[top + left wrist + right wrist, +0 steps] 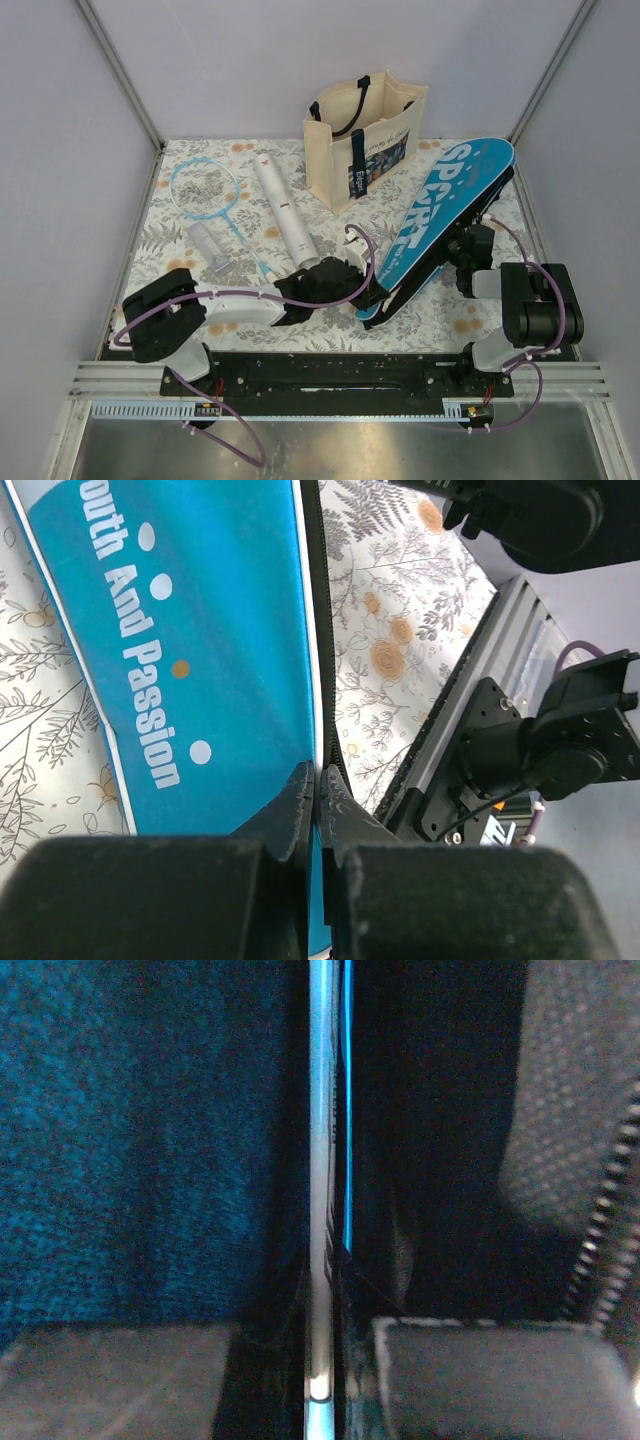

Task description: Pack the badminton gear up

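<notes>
The blue case lettered "SPORT" lies slanted at the right of the table. My left gripper is shut on the case's near narrow end. In the left wrist view the left gripper pinches the zip edge of the case. My right gripper is shut on a racket's shaft at the case's opening. Up close the right gripper clamps a thin white-and-blue racket shaft, with dark lining beside it. One light-blue racket and the long white tube lie at the left, apart from both grippers.
A cream tote bag with navy straps stands upright at the back, just left of the case's wide end. The flowered cloth covers the table. A metal rail runs along the near edge, and pale walls close in the other sides.
</notes>
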Controlling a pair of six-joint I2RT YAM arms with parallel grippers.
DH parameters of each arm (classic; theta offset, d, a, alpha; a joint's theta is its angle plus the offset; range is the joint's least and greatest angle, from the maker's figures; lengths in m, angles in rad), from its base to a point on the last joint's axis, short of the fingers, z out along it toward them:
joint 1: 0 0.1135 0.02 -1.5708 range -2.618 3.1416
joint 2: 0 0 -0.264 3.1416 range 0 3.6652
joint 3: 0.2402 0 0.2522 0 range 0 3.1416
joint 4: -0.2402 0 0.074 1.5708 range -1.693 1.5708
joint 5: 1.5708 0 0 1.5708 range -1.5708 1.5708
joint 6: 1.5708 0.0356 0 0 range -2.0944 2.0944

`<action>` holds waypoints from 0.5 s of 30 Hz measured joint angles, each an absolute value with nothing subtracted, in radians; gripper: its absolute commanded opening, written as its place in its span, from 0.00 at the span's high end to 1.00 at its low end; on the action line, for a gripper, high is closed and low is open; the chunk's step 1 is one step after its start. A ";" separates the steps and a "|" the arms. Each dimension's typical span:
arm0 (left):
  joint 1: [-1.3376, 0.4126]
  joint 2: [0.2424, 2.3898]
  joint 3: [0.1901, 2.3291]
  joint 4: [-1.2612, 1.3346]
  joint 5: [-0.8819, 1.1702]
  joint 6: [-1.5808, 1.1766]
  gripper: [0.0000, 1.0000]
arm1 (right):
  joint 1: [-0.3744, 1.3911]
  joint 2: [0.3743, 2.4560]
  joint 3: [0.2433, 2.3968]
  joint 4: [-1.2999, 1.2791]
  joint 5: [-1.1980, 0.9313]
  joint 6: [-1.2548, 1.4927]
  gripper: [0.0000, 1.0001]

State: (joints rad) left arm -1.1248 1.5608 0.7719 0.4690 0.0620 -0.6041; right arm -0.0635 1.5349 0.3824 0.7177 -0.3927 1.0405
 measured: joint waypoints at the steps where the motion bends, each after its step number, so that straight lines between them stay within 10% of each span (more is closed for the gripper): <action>1: -1.126 1.566 0.772 0.468 0.053 -0.604 1.00 | -0.049 1.545 0.393 0.720 -0.381 1.040 0.78; 7: -1.141 1.607 0.774 0.461 0.009 -0.611 1.00 | -0.020 1.550 0.460 0.609 -0.303 1.028 0.46; 15: -1.152 1.666 0.813 0.411 -0.059 -0.631 1.00 | -0.020 1.337 0.486 0.193 -0.183 0.955 0.36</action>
